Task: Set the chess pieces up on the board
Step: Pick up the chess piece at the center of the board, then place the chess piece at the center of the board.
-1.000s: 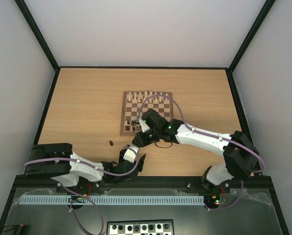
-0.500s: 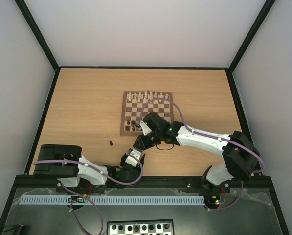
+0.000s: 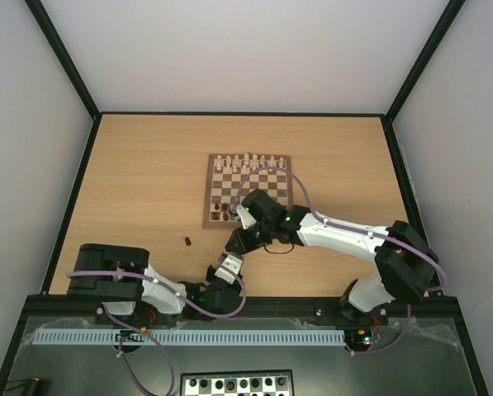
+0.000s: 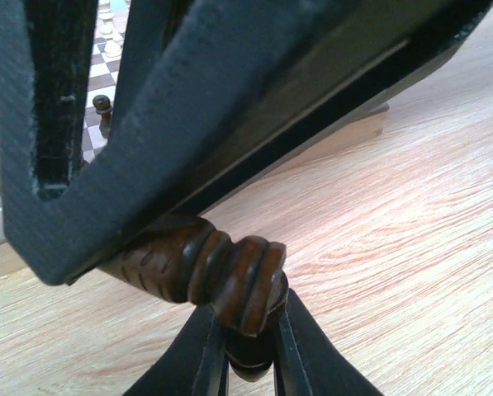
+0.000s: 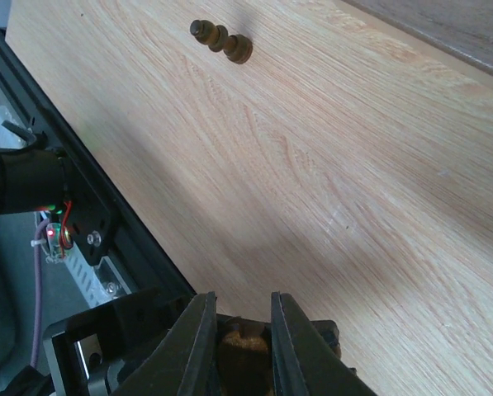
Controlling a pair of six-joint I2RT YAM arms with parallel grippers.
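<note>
The board [image 3: 208, 195] lies mid-table, with pale chessmen along its far rows and a few dark chess pieces [image 3: 219, 214] at its near left corner. Just off the board's near edge the two grippers meet. My right gripper [image 3: 233, 240] [image 5: 240, 309] is shut on a brown chess piece [image 5: 246, 355]. In the left wrist view this ribbed dark piece [image 4: 229, 272] sticks out from the right gripper's black fingers. My left gripper [image 3: 228, 262] [image 4: 250, 323] is shut on a dark rounded end right under it. I cannot tell whether that is the same piece or a second one.
One dark piece [image 3: 187, 241] [image 5: 221, 40] stands upright on the table, left of the grippers. A black frame rail [image 3: 246, 307] runs along the near edge. A black-and-white checkered board [image 3: 238, 384] sits below it. The board's corner [image 4: 97, 78] shows behind the left gripper.
My left gripper has gone from open to shut, and its arm has shifted right. The right gripper has drawn slightly nearer, still shut on its piece.
</note>
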